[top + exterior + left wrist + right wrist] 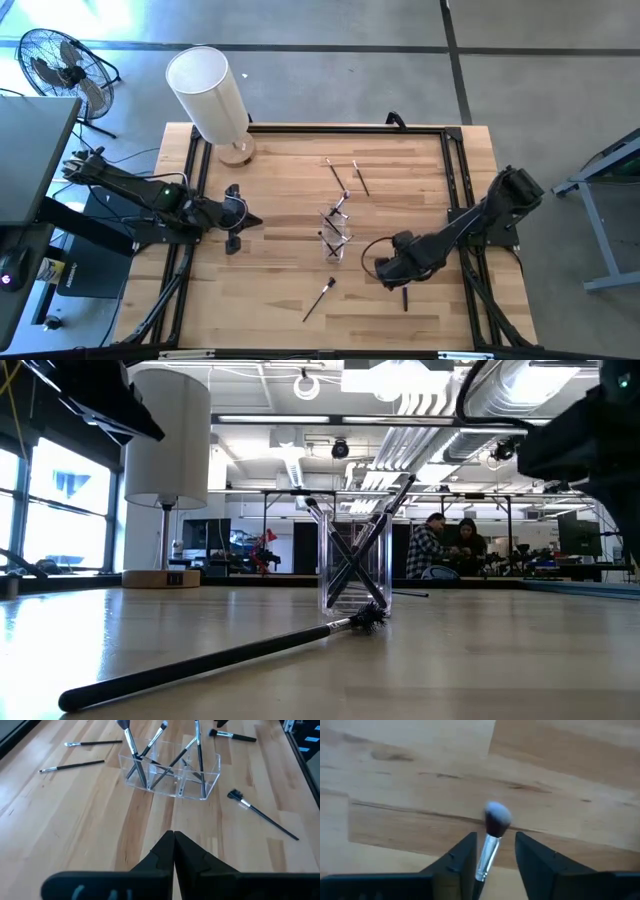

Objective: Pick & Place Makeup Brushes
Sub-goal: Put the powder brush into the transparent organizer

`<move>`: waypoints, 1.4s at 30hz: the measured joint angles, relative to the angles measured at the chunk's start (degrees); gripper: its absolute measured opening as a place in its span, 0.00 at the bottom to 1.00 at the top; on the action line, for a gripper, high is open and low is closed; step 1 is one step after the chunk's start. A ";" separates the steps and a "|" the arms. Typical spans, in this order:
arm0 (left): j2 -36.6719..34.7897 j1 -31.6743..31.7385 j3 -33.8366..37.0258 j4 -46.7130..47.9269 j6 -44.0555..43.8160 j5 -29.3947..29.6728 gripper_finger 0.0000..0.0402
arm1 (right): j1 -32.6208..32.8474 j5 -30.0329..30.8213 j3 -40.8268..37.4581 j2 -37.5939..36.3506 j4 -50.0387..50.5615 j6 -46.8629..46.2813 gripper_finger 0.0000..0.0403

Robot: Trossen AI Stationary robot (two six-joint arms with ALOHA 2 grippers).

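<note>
Lying loose, four makeup brushes (pixel 319 299), left hand (pixel 173 836) closed empty, right hand (pixel 493 851) parted around one.

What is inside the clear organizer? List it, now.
The clear organizer holds several makeup brushes standing tilted and crossed in its compartments, bristles up. An exact count cannot be made because the handles overlap. Other brushes lie outside on the table.

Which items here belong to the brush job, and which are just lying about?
Job:
- makeup brushes on the table, others standing in the clear organizer
- brush between the right gripper jaws

Lying about:
- lamp
- fan
</note>
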State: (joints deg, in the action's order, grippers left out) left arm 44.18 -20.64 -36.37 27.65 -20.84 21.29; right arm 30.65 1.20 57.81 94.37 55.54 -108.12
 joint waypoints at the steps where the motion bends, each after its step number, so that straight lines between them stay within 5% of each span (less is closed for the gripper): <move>1: -0.09 0.00 0.01 0.29 0.00 0.01 0.01 | 0.00 -0.03 -1.01 0.02 -1.33 -0.11 0.33; 10: -0.12 -0.02 0.02 1.23 1.33 -1.54 0.01 | -1.06 -6.08 -10.62 -0.26 -13.03 -5.21 0.32; 15: -0.11 0.00 0.03 1.26 1.42 -1.55 0.01 | -0.98 -8.76 -13.36 -0.31 -22.13 -8.54 0.21; 19: -0.11 0.00 0.03 1.26 1.51 -1.57 0.01 | -0.99 -6.91 -12.29 -0.14 -21.55 -7.24 0.04; 23: -0.11 0.00 0.03 1.26 1.51 -1.59 0.01 | -0.91 -3.97 -9.49 -0.22 -17.54 -5.30 0.04; 31: -0.10 0.00 0.03 1.25 1.51 0.61 0.01 | -0.49 12.13 -1.16 -5.49 -6.35 3.50 0.01; 35: -0.06 0.00 0.03 1.04 1.51 4.45 0.01 | -1.02 26.58 0.55 -11.36 -5.96 11.43 0.01; 42: -0.06 0.00 0.03 -2.43 1.30 6.78 0.01 | -7.88 47.73 -4.64 -22.94 -26.82 39.98 0.01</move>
State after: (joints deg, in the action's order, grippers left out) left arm 44.12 -20.64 -36.34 25.22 -19.54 28.07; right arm 22.77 48.94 53.17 71.43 28.73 -68.14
